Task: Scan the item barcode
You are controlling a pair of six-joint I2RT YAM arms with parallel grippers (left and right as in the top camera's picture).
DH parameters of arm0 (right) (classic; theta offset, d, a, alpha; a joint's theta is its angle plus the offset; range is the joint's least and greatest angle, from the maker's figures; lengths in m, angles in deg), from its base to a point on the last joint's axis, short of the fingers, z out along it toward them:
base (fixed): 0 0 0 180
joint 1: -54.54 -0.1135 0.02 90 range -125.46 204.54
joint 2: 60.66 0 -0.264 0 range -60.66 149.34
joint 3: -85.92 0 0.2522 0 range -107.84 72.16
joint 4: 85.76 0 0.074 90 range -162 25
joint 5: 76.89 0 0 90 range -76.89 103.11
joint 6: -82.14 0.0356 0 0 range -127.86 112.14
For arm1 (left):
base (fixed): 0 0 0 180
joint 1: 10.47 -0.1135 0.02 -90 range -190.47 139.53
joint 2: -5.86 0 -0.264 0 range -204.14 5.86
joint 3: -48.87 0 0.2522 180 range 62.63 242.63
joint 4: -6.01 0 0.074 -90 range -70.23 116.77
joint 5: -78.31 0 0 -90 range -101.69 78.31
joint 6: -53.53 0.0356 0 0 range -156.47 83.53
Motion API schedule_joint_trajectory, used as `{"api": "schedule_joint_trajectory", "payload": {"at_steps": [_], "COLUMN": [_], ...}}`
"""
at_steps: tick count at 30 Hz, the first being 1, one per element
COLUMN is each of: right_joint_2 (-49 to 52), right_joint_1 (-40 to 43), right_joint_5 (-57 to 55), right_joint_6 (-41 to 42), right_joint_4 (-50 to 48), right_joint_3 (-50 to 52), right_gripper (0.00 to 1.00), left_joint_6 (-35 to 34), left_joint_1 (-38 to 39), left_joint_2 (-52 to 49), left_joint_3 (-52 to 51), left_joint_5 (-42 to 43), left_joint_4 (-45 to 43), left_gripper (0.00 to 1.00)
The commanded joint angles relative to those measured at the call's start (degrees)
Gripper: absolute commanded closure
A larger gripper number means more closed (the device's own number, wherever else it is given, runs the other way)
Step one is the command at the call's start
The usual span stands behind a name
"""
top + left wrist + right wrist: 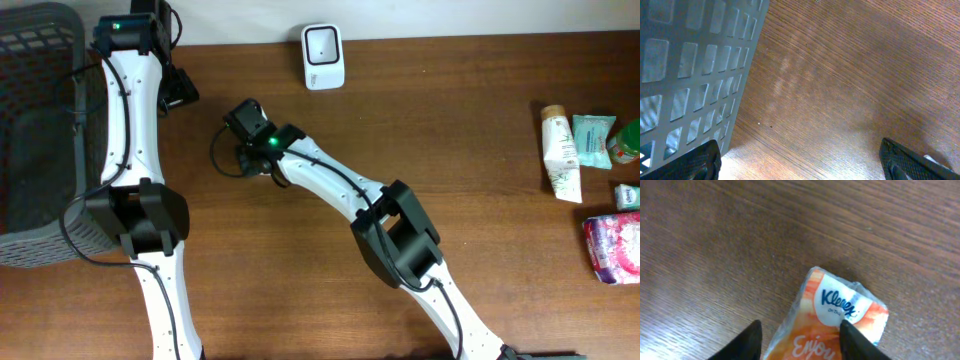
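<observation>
Right gripper (801,345): jaws part-way apart, straddling the tissue pack (842,312). The finger on the 3 o'clock side touches the pack's orange-and-white wrap. The 9 o'clock finger sits just beside its edge; can't tell if it is truly pinched. The pack lies flat on the wooden table (730,235), its blue logo end pointing to 1 o'clock in the right wrist view. In the overhead view it is hidden under the gripper.

White scanner (323,56) is at 1 o'clock from that gripper, near the table's far edge.

Left gripper (800,165): fingers spread wide, nothing between them, over bare wood. Grey basket (690,65) is at 9 o'clock, close by.

At the table's 3 o'clock edge: white tube (560,152), teal packet (593,140), pink pack (614,246).
</observation>
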Motion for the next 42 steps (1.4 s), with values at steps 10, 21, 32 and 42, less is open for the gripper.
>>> {"api": "schedule_joint_trajectory", "payload": {"at_steps": [10, 21, 32, 42], "right_joint_2": [-1.68, -2.60, -8.72, -1.66], "right_joint_1": [3.10, 30.93, 23.93, 3.19], "right_joint_5": [2.75, 68.46, 27.50, -22.03], "right_joint_6": [0.35, -13.60, -5.18, -0.48], "right_joint_4": [15.58, 23.71, 23.56, 10.69], "right_joint_3": [-5.73, 5.66, -2.08, -2.01], "right_gripper": [0.96, 0.96, 0.41, 0.25], "left_joint_6": [-0.72, -0.72, -0.72, -0.72], "left_joint_1": [-0.66, -0.66, -0.66, -0.66], "left_joint_2": [0.33, 0.33, 0.33, 0.33], "left_joint_3": [0.46, 0.46, 0.46, 0.46], "left_joint_5": [0.61, 0.63, 0.61, 0.63], "left_joint_4": [0.28, 0.28, 0.28, 0.28], "left_gripper": [0.01, 0.01, 0.01, 0.01]}}
